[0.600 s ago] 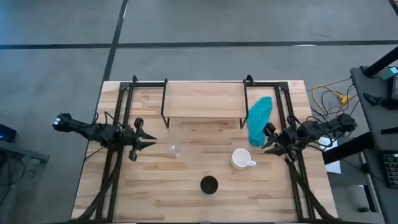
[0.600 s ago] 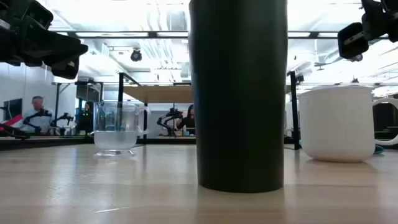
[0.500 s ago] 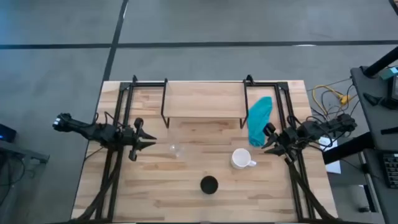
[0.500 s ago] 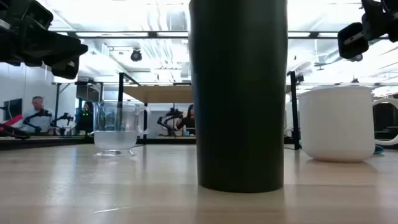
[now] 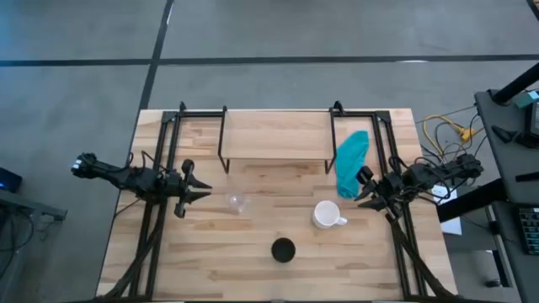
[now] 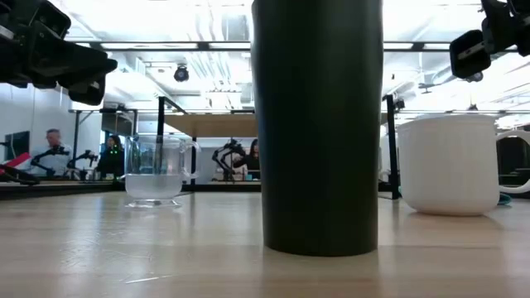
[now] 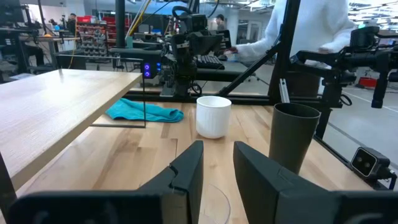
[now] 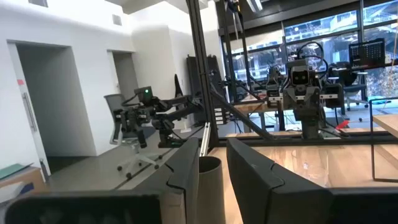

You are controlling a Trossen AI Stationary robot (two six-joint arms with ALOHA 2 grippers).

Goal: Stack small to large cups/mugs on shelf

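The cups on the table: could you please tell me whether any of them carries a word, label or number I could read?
None.
White mug: plain, no print visible.
Black cup: plain dark side, no label.
Small glass cup: clear, unmarked.
Signs in the room behind: too small and blurred to read.

text: none legible | labels: none | brands: none | numbers: none | signs: none
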